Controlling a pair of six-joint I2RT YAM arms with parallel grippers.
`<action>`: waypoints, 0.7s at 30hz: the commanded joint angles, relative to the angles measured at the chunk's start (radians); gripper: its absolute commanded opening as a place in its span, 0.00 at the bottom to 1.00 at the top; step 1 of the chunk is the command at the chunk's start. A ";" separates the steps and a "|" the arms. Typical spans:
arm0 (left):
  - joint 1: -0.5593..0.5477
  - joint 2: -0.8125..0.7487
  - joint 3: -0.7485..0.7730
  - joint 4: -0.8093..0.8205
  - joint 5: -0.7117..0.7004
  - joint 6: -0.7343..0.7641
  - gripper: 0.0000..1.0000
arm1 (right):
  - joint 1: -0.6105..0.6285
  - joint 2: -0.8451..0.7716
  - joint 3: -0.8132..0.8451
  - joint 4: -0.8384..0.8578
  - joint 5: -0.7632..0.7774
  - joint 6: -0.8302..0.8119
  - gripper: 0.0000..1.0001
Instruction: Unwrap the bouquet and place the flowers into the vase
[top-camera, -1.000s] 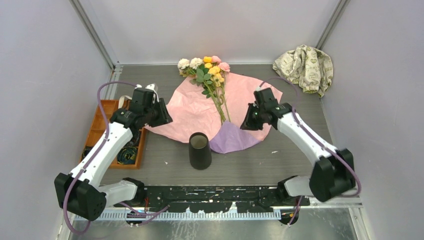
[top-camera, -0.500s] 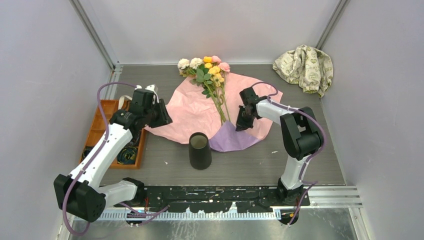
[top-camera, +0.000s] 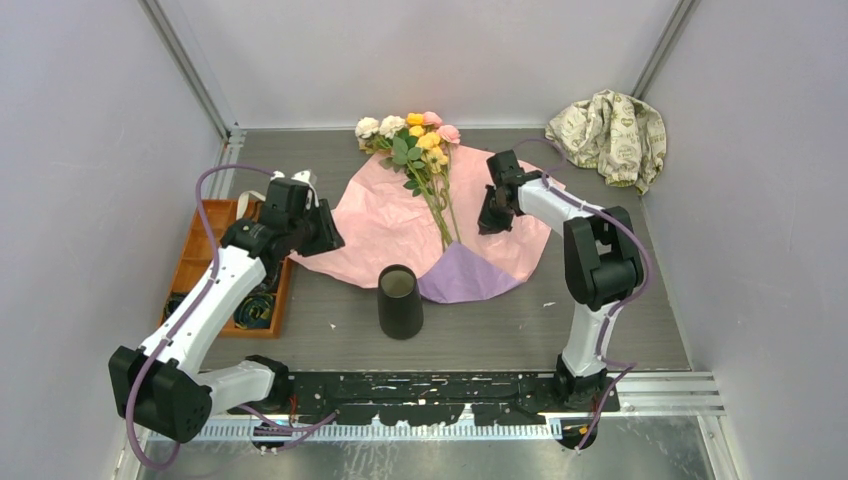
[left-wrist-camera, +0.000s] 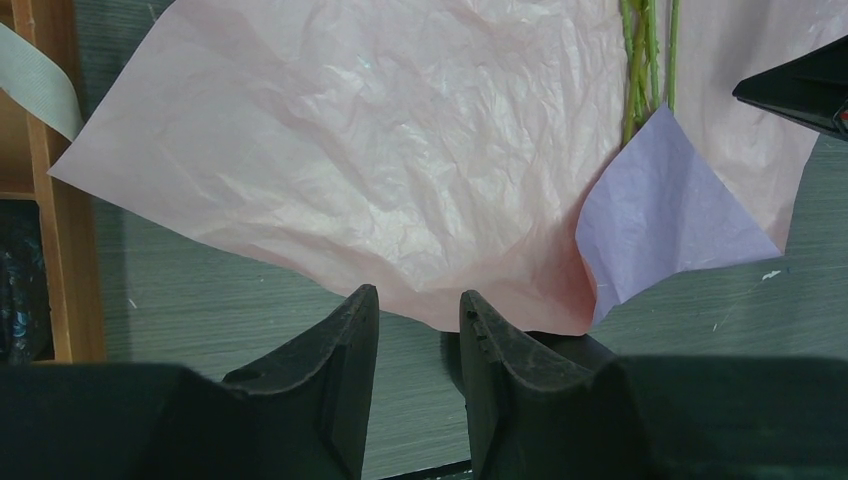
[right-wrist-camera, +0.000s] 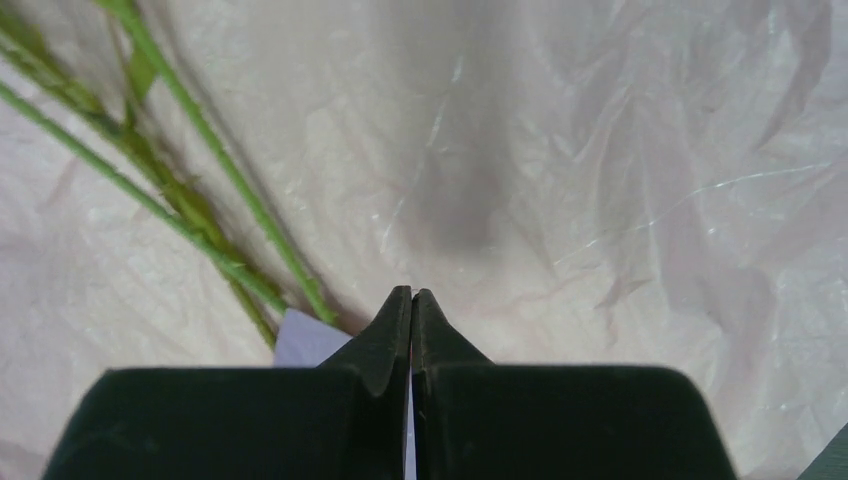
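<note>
Flowers (top-camera: 428, 160) flat on spread wrapping (top-camera: 375, 225), vase (top-camera: 400, 302) upright

A dark grey, grained counter (top-camera: 330, 320) is boxed in by plain pale walls (top-camera: 440, 50) on the left, far and right. Metal posts (top-camera: 192, 75) mark the far corners; a silver rail (top-camera: 400, 431) runs along the near edge.

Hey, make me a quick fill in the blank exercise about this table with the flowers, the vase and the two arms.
1. The flowers lie on wrapping paper whose upper face is mostly ____.
2. The vase stands upright and holds ____ flowers.
3. The right gripper hangs over the paper with its fingers ____.
4. The crumpled patterned cloth sits in the far ____ corner.
Missing words: pink; no; shut; right.
</note>
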 joint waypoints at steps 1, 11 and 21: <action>-0.004 -0.034 -0.002 0.023 -0.018 0.016 0.37 | -0.010 0.046 0.000 -0.003 -0.010 -0.020 0.01; -0.006 -0.020 -0.010 0.043 0.000 0.001 0.36 | -0.010 -0.078 -0.232 0.070 -0.224 -0.042 0.02; -0.013 -0.028 -0.013 0.041 0.003 -0.006 0.37 | 0.057 -0.263 -0.447 0.176 -0.459 -0.014 0.04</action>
